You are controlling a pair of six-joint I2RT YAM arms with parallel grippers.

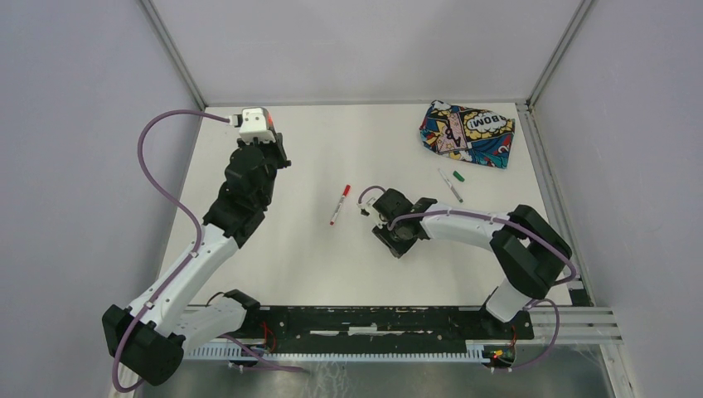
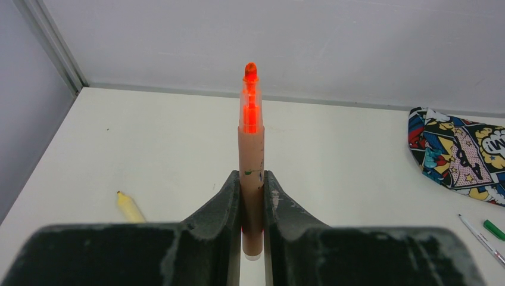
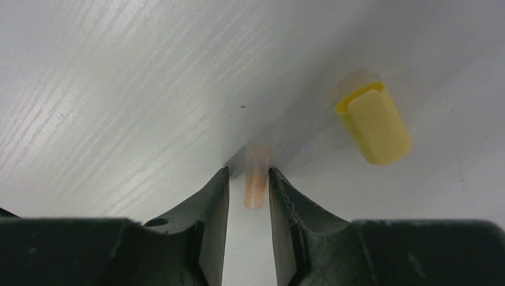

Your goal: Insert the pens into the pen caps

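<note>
My left gripper [image 2: 252,176] is shut on the orange pen [image 2: 251,149] and holds it with its orange tip pointing away, toward the back wall; in the top view this gripper [image 1: 269,141] is at the table's back left. My right gripper [image 3: 249,173] is down at the table, jaws narrowly open on either side of the pale orange cap [image 3: 256,177], with a small gap on the left. The yellow cap [image 3: 374,122] lies just to the right. In the top view the right gripper [image 1: 366,207] is mid-table, beside the red-ended pen [image 1: 340,204]. The yellow pen [image 2: 129,207] lies left of the left gripper.
The comic-print pouch [image 1: 466,133] lies at the back right. The green-ended pen [image 1: 450,186] and the green cap [image 1: 458,177] lie just in front of it. Frame posts and walls close in the table's back and sides.
</note>
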